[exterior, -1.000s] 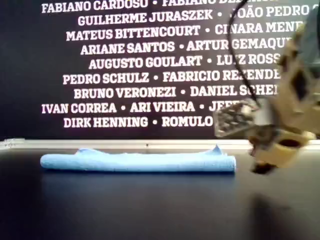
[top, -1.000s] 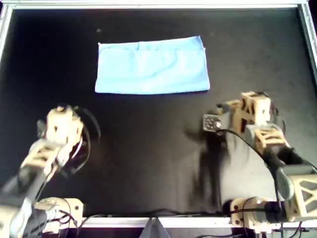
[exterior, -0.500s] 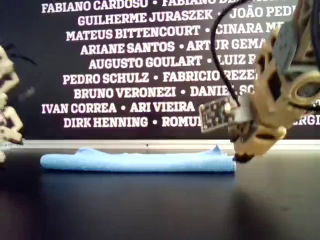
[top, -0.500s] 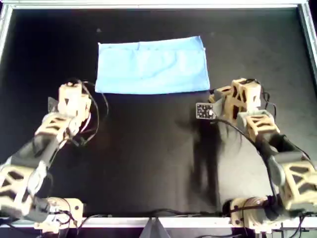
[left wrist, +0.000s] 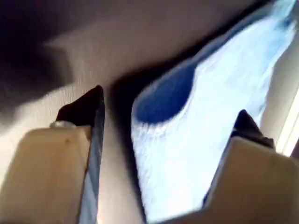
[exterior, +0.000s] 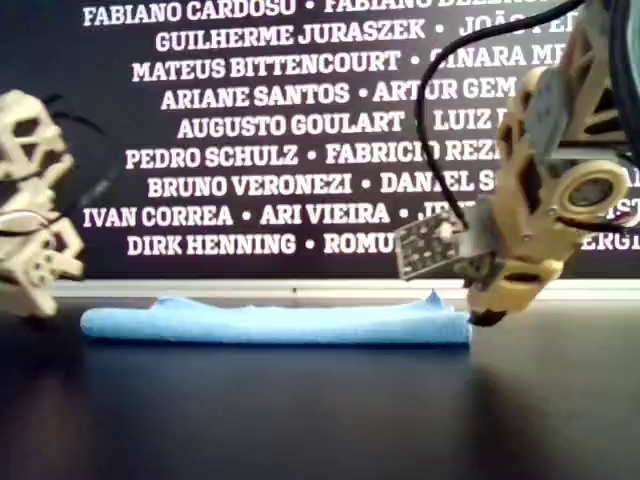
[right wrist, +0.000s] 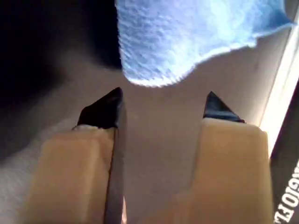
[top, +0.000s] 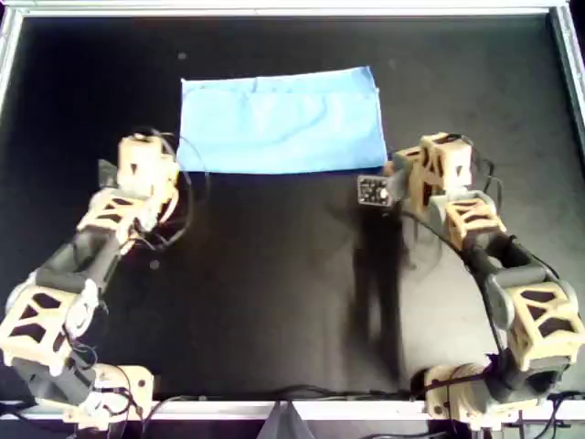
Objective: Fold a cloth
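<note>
Evidently both arms have closed in on the cloth (top: 281, 119) during the last 1 second, while the cloth itself has not shifted. In the overhead view my first gripper (top: 146, 163) has come from the left middle of the frame up to the cloth's lower left corner. My second gripper (top: 425, 169) has moved up and left to the lower right corner. Judged from this, the approach is almost finished and a 2-corner pinch for another fold comes next.

The cloth lies flat on the black tabletop (top: 274, 293) in the upper centre of the overhead view. It forms a rectangle, apparently folded once already. Its long axis runs left to right in that frame, parallel to the white rail (top: 274, 9) along the top. Its short edges face the 2 grippers. The exterior view shows it as a low blue band (exterior: 275, 324) below the banner of names (exterior: 250, 125), with 1 small peak at its right end.

The first wrist view shows my first gripper (left wrist: 170, 105) with its jaws wide apart and a rounded cloth corner (left wrist: 187, 154) between them, nothing pinched. The second wrist view shows my second gripper (right wrist: 164, 95) equally wide and empty, the cloth corner (right wrist: 196, 32) just ahead of its tips. Whether either gripper touches the fabric cannot be told.
</note>
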Tool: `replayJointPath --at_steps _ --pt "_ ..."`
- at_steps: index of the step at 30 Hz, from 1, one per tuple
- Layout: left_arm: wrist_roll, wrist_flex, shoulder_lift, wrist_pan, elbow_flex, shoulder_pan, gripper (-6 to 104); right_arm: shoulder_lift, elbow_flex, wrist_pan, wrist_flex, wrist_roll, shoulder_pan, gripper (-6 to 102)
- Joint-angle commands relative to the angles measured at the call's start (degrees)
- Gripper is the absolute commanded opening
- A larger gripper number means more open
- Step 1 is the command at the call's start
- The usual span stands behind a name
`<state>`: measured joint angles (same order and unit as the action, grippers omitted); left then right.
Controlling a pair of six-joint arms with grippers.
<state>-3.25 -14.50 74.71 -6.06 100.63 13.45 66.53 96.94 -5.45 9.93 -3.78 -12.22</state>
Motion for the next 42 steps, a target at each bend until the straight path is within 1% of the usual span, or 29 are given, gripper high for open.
replayJointPath --at_steps 1,2,4,8,12,15,20,27,29,36,38,42 --pt "2.5 1.5 1.3 0.4 -4.0 4.0 96 1.1 -3.8 0.4 -2.5 0.26 0.0 68" --pt "3.3 1.6 1.3 0.4 -4.1 4.3 96 1.1 -3.8 0.4 -2.4 0.26 0.0 68" --pt "4.4 1.6 1.1 0.4 -4.3 4.3 96 1.1 -4.0 0.4 -0.7 0.26 0.0 68" --pt "4.5 1.6 1.1 0.4 -4.5 3.7 96 -0.1 -8.1 0.4 7.4 0.18 -1.7 68" --pt "4.5 1.7 -1.0 0.4 -4.8 3.5 96 -4.0 -14.3 0.4 11.3 0.09 -2.3 68" --pt "4.5 1.7 -4.0 0.4 -6.6 3.5 96 -6.4 -17.4 0.4 11.6 0.09 -2.3 69" --pt "3.8 1.7 -7.7 0.4 -11.3 3.5 96 -7.2 -18.9 0.4 11.6 0.09 -2.4 69" --pt "3.8 1.6 -13.4 0.4 -17.2 3.5 96 -7.3 -19.1 0.4 11.6 0.18 -2.3 69" --pt "4.1 1.6 -14.1 0.4 -17.8 3.7 96 -7.4 -19.5 0.4 11.6 0.18 -2.4 69" --pt "4.0 1.6 -14.9 0.4 -17.8 3.5 96 -11.4 -25.0 0.4 11.8 0.18 -2.5 68" --pt "4.1 1.6 -14.9 0.4 -17.8 3.5 96 -11.5 -25.0 -0.2 11.8 0.18 -2.5 68" --pt "3.7 1.6 -14.9 0.3 -17.8 3.8 96 -11.5 -25.0 -0.4 11.8 0.18 -2.5 68"
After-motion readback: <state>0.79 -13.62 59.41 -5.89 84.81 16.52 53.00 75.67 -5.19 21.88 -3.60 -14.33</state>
